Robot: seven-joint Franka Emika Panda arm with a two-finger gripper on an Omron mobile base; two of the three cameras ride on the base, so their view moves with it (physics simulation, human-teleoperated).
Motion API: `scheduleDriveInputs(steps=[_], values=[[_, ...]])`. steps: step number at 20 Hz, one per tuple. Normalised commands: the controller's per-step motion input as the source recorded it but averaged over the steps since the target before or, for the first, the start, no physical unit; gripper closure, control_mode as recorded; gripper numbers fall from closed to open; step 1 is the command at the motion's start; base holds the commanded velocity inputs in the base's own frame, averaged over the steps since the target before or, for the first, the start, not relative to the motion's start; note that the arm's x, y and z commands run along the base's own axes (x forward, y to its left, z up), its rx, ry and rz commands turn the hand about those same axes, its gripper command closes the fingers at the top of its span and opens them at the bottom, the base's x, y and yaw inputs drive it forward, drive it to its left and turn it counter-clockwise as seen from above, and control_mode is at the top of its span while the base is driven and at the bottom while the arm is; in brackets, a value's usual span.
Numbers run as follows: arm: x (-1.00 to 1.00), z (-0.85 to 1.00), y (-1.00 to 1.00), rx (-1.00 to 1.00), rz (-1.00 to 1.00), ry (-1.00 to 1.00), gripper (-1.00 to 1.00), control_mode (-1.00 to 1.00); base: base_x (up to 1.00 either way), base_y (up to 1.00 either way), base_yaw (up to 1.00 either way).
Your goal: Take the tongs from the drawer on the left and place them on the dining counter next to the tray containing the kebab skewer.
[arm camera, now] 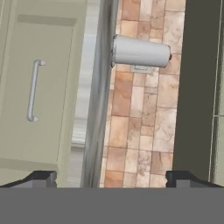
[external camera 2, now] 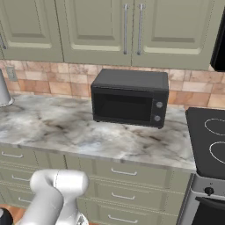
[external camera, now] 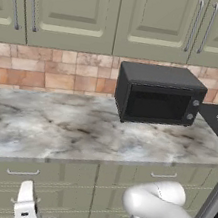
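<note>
Hand view has the end effector (arm camera: 111,177) spread wide and holding nothing, the closed drawer (arm camera: 37,92) with its bar handle (arm camera: 33,90) off to the left, probably lining up for a pull. Beyond runs the marble worktop (arm camera: 98,87) edge and a grey cylinder (arm camera: 141,51) by the tiled wall. I cannot see the tongs; presumably they lie inside the drawer

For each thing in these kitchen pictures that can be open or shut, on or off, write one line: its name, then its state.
drawer: shut, handle untouched.
narrower drawer: shut.
microwave: door shut, window dark.
upper cabinets: doors shut.
stove: rings dark; whether it is on cannot be told.
gripper: open, holding nothing.
</note>
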Motion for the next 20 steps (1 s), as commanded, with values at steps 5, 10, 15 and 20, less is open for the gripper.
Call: scheduleDriveInputs(steps=[5,10,15,20], values=[[0.15,-0.06,0.0,0.0,0.0,0.0,-1.0,-1.0,0.0,0.0,0.0],[0.13,-0.17,0.0,0.0,0.0,-0.02,-1.0,-1.0,0.0,0.0,0.0],[0.26,-0.19,-0.11,0.0,0.0,-0.01,-1.0,-1.0,0.0,0.0,0.0],[0.46,-0.13,-0.12,0.0,0.0,-0.01,-1.0,-1.0,0.0,0.0,0.0]])
